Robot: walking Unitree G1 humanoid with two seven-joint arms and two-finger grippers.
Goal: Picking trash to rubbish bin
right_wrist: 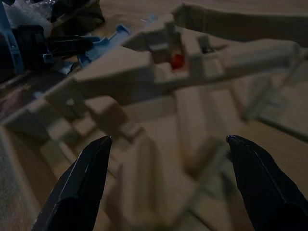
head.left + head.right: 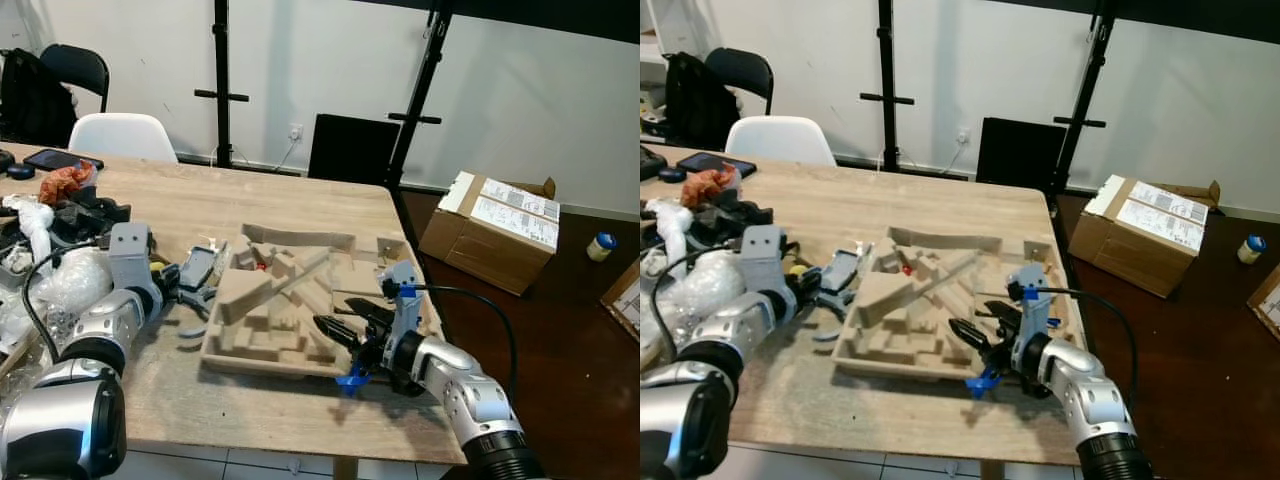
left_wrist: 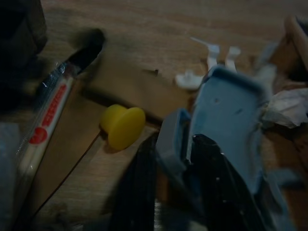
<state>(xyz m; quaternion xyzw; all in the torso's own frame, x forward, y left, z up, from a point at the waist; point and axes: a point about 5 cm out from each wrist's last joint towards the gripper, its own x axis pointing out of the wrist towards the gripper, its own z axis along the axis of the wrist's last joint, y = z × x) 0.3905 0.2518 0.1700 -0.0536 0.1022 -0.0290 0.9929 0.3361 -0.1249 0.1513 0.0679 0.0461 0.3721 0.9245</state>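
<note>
at the table's cluttered left side, the left gripper (image 2: pixel 192 283) has its 2 black fingers (image 3: pixel 211 168) pinched on a grey-blue plastic piece (image 3: pixel 226 120), lifted just enough to clear the wood, likely for carrying off. a yellow cap (image 3: pixel 122 126) lies just beside it (loose trash too, probably). further right sits the moulded pulp tray (image 2: pixel 290 300), and the right gripper (image 2: pixel 345 330) hovers over its near edge, fingers spread wide to straddle a ridge. i can't spot a rubbish bin.
</note>
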